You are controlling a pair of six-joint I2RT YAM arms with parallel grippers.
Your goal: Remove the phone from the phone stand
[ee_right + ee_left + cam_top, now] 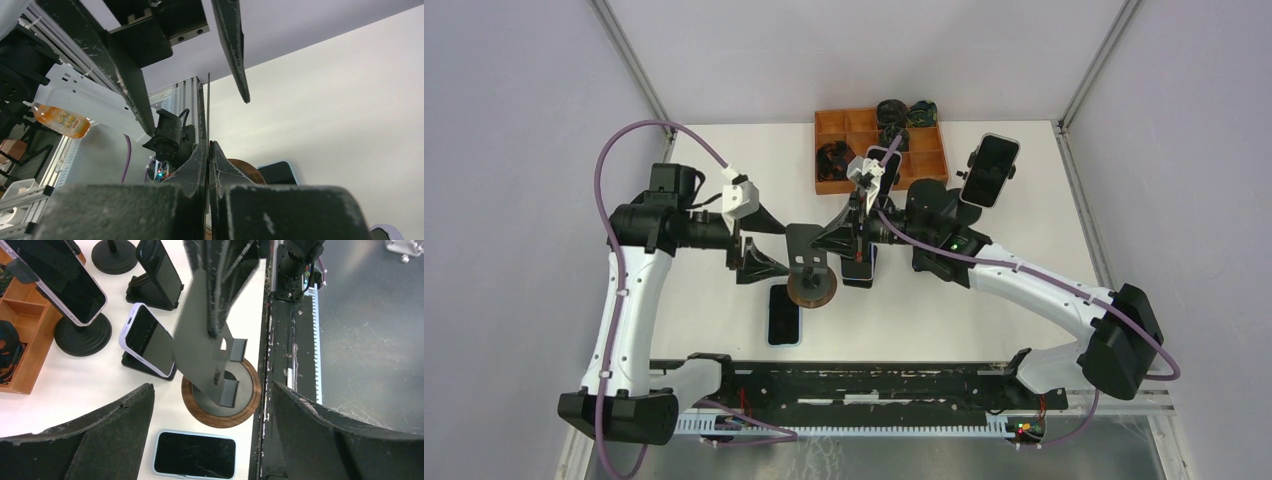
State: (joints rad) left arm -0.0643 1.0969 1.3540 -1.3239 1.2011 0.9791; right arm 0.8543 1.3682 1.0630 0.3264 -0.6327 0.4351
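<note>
The phone [194, 454] is seen flat on the table [100, 382], just beside the wooden foot of the phone stand [202, 355] and off its ledge. The left gripper [766, 243] is spread wide near it, holding nothing, and is best closed on the stand's plate. The stand's plate is pinched by the right gripper [207, 150]. Another propped phone [150, 340] and the orange tray [834, 125] are crowded behind.

No legible text anywhere — no labels, brands, numbers
</note>
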